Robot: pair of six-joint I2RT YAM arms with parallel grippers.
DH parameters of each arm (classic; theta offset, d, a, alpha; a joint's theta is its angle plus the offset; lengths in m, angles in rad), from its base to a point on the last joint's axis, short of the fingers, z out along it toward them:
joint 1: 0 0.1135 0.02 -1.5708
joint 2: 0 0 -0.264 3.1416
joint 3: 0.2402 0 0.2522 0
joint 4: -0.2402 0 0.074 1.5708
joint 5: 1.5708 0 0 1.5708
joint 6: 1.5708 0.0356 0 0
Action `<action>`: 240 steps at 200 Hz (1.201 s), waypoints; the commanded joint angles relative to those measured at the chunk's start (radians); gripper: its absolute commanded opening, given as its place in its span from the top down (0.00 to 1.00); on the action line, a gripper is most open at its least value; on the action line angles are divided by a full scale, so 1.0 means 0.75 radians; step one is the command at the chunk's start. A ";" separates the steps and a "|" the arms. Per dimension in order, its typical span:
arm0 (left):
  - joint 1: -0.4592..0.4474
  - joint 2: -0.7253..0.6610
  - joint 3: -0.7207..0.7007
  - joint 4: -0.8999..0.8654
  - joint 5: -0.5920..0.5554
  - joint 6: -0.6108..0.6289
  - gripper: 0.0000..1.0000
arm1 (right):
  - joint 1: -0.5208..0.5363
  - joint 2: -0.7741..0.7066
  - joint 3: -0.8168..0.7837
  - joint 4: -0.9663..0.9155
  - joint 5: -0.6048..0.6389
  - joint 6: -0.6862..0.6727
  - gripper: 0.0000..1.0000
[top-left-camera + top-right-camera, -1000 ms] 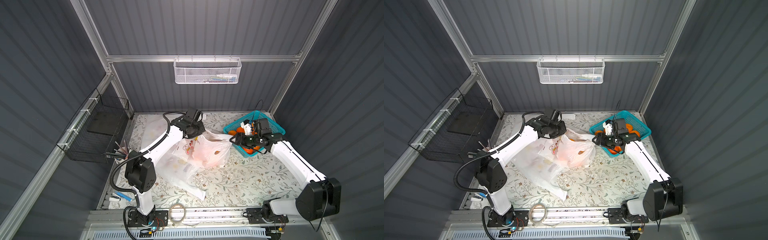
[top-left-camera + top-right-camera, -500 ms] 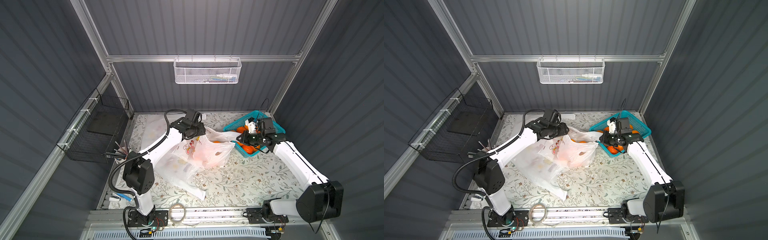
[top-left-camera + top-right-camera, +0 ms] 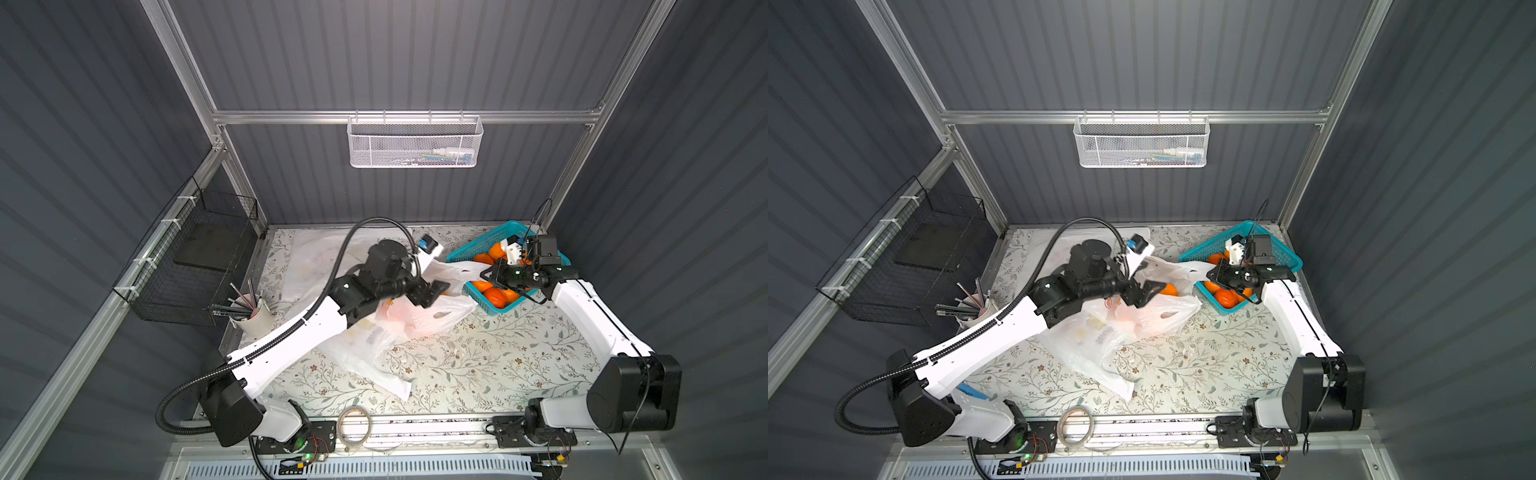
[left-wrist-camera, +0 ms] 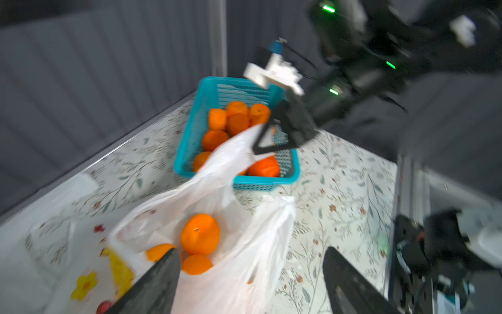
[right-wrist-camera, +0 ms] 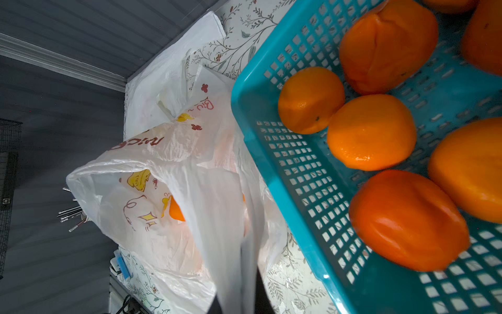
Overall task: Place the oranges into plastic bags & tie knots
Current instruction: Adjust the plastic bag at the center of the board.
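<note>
Plastic bag (image 5: 206, 174) looks limp and slippery, best taken by its handles (image 4: 228, 153); right pincer (image 3: 484, 276) pinches one, left pincer (image 4: 251, 251) gapes empty

Left pincer (image 4: 251, 254) now spread open off plastic bag (image 3: 419, 322), right pincer (image 3: 487, 275) newly clamped on its handle (image 4: 239, 146)

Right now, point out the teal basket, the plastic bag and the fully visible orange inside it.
teal basket (image 4: 260, 184), left wrist view, near lattice wall.
plastic bag (image 4: 244, 271), left wrist view, side panel.
orange (image 4: 200, 234), left wrist view, middle of the fruit.
</note>
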 commanded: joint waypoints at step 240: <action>-0.392 0.610 0.246 0.090 -1.073 0.495 1.00 | -0.011 -0.064 -0.020 0.061 -0.176 0.054 1.00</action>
